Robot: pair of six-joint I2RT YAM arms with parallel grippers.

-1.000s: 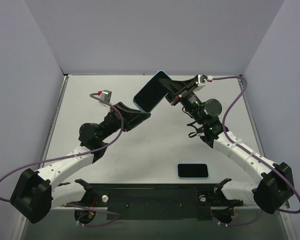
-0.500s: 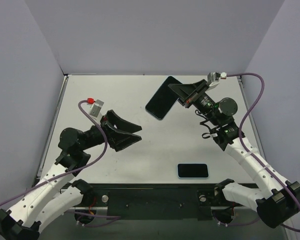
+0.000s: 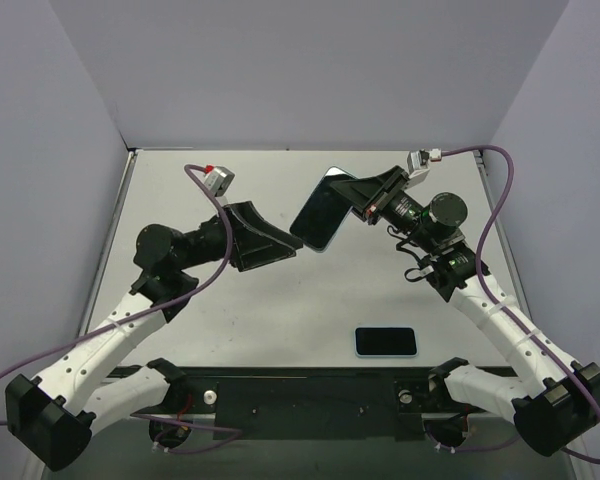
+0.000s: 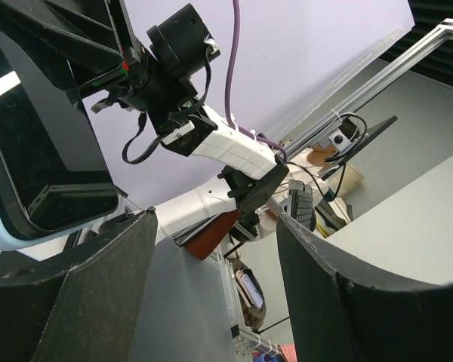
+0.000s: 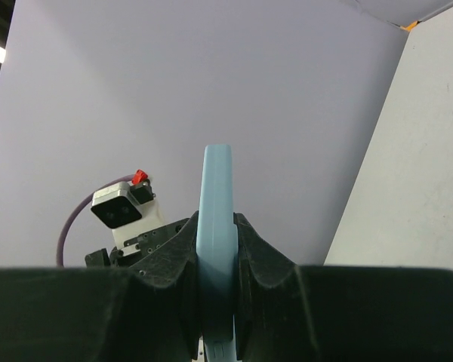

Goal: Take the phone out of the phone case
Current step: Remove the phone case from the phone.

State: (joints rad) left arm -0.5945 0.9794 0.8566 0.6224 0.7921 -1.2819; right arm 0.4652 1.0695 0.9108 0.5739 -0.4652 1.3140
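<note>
Phone (image 3: 315,215) in its light-blue phone case (image 5: 215,211) hangs upper centre, clenched by right pincer (image 3: 355,190); left pincer (image 3: 282,240) released, just beside it.

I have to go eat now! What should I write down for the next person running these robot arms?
Right gripper: shut on one end of the phone in its light blue case, held up off the table.
Left gripper: open, close to the phone's lower end, gripping nothing.
A second blue-rimmed phone lies flat on the table near the arm bases.
Done: cased phone lifted. Left to do: separate phone from case.
</note>
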